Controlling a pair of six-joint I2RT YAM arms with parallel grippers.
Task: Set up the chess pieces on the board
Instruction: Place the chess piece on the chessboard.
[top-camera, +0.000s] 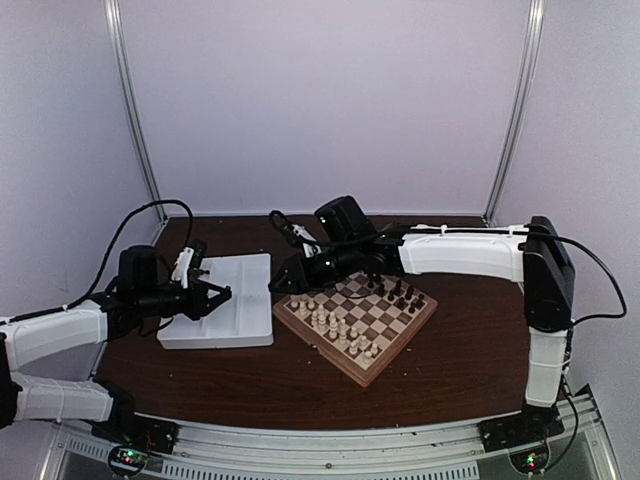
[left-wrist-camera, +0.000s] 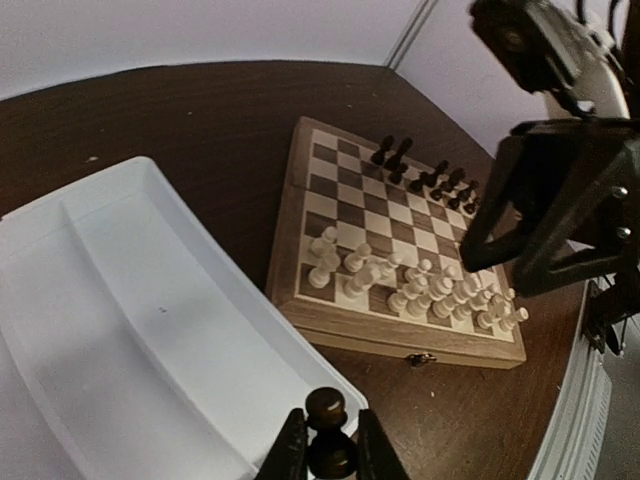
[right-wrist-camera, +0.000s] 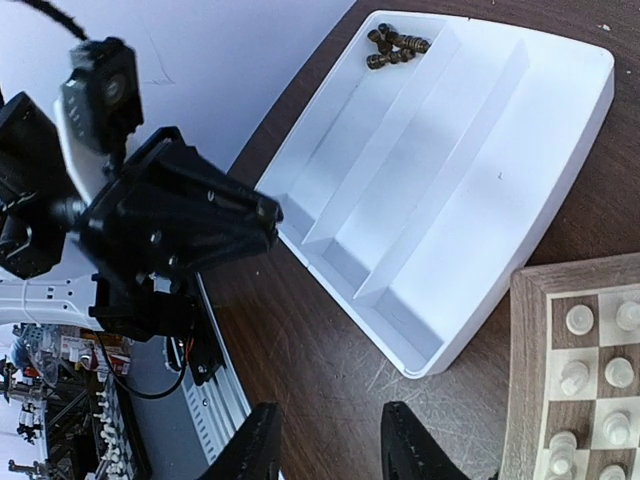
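Left wrist view: the left jaws are pressed in on a dark chess piece (left-wrist-camera: 327, 442). Its round head pokes up between the two black fingers (left-wrist-camera: 290, 452). Right below the grip is a corner of the white tray (left-wrist-camera: 150, 330), with its raised dividers running away to the left.

Past the tray, across a strip of brown tabletop (left-wrist-camera: 200, 110), lies the board (left-wrist-camera: 400, 338). Its tan rim and small front clasp face this camera. More dark chess pieces (left-wrist-camera: 425, 178) stand in a ragged line along the board's far side. The cream pieces (left-wrist-camera: 420, 285) crowd the near side, several of them out of line.

On the right wrist view, the right jaws are spread and nothing sits between the fingers (right-wrist-camera: 258, 445). They hang over bare tabletop in the gap between the tray and the board's corner. From here the tray shows three long compartments. A small heap of dark pieces (right-wrist-camera: 395, 45) is tucked into the far end of the compartment farthest from the board. The left arm's black head looms at the left of this picture.

From the top external view, the board sits turned like a diamond at mid-table, with the tray just beside it on the left. The left jaws are over the tray's board-side part, and the right jaws are just off the board's left corner. The two sets of jaws point at each other, near but apart.
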